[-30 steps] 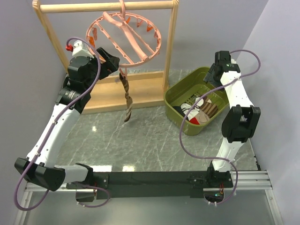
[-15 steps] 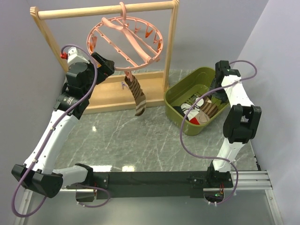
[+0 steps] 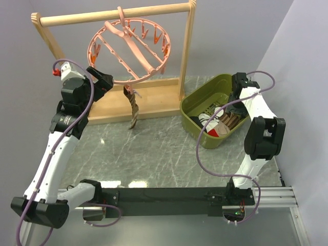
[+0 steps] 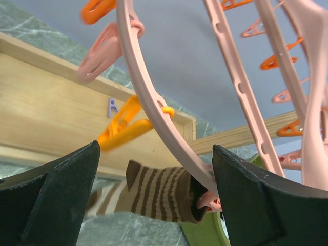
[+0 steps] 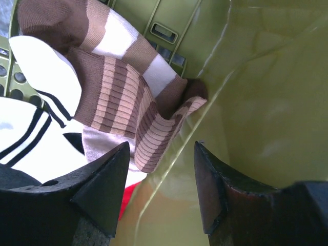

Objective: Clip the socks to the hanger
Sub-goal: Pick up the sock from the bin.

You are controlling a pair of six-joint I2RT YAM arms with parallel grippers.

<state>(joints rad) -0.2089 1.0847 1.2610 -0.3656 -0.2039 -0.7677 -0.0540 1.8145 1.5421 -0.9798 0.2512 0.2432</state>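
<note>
Counted: one hanger [image 3: 134, 49]; one wooden rack [image 3: 72, 18], from which the hanger is hung; one hanging striped sock [image 3: 133, 107] below the hanger; one green basket [image 3: 197, 92] right of the hanger. In it at least one loose striped sock [image 5: 123, 92] is noted beside white socks [image 5: 31, 128]; their number cannot be told

No readable text or labels.
</note>
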